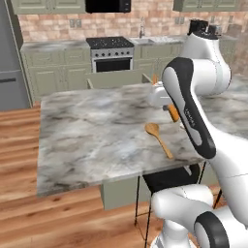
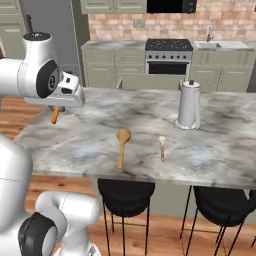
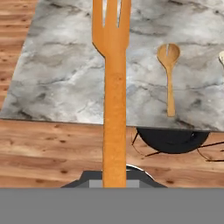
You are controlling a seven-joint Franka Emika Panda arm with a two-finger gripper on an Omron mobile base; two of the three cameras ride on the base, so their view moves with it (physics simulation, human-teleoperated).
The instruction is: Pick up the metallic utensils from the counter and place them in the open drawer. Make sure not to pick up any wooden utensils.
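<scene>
Orange fork [image 3: 113,87] clamped in gripper [image 3: 114,179], held above counter [image 3: 65,78].

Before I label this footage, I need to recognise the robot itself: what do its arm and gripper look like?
The arm is made of rounded, glossy white shells with dark charcoal bands and caps at the joints; one dark band carries small, unreadable lettering. No loose cables show. The gripper is a boxy white block in the right base view, its jaws hidden under it.

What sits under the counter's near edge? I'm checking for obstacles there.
Under the counter, two black stools with thin legs stand over the wooden floor. The overhang hides whatever lies farther back beneath it.
</scene>
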